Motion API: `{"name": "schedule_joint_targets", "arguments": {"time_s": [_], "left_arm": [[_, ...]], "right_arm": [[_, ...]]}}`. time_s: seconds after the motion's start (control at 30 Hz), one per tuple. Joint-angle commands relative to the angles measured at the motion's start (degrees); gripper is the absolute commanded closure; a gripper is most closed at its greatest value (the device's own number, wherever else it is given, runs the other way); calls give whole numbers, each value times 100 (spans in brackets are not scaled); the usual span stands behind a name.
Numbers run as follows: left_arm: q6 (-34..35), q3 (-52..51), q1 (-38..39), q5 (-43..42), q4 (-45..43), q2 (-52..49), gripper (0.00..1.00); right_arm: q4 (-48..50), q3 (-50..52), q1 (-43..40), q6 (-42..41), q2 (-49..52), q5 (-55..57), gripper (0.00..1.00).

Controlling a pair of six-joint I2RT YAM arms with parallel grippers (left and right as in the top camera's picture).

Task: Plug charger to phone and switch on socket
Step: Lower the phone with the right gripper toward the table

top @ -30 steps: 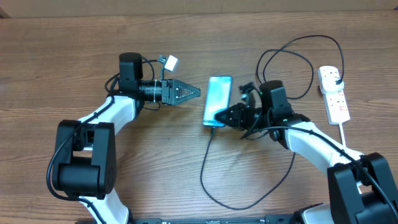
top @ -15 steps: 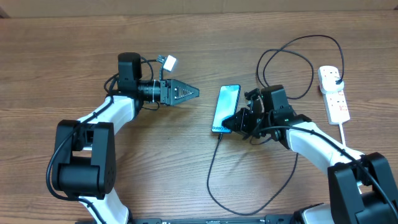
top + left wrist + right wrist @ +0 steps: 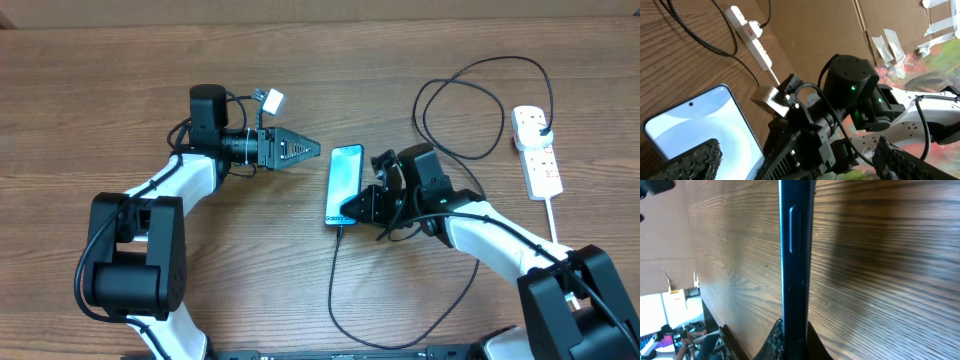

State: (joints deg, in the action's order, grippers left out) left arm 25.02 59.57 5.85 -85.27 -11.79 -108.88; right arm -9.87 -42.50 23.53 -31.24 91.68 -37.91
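The phone [image 3: 346, 180] shows its light blue lit screen at mid-table, and my right gripper [image 3: 352, 212] is shut on its lower end. In the right wrist view the phone [image 3: 796, 255] stands edge-on between the two fingers [image 3: 777, 340], held by my right gripper [image 3: 796, 342]. The black charger cable [image 3: 335, 290] meets the phone's lower end, loops round the table and ends in a plug [image 3: 540, 124] in the white socket [image 3: 540, 160]. My left gripper [image 3: 318, 152] is open just left of the phone's top. In the left wrist view the left gripper [image 3: 795, 152] faces the phone [image 3: 700, 120], the cable [image 3: 700, 41] and the socket [image 3: 751, 36].
A small white camera sits on a bracket on the left arm. The socket's thick white cord [image 3: 552, 215] runs toward the front right. A brown cardboard wall [image 3: 320, 10] borders the far edge of the wooden table [image 3: 100, 90].
My right gripper has carried the phone: first right and toward the front, then back left, ending further toward the front than it began. The left arm has stayed still.
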Motion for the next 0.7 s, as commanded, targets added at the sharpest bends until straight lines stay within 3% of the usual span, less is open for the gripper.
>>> {"name": "schedule_joint_targets", "arguments": {"time_s": [0.0, 0.67], "left_arm": [[-149, 66, -20, -111, -7, 57, 0], [-149, 66, -20, -111, -9, 57, 0]], "right_arm": [[175, 17, 136, 105, -15, -63, 95], [1067, 17, 732, -166, 774, -7, 90]]}}
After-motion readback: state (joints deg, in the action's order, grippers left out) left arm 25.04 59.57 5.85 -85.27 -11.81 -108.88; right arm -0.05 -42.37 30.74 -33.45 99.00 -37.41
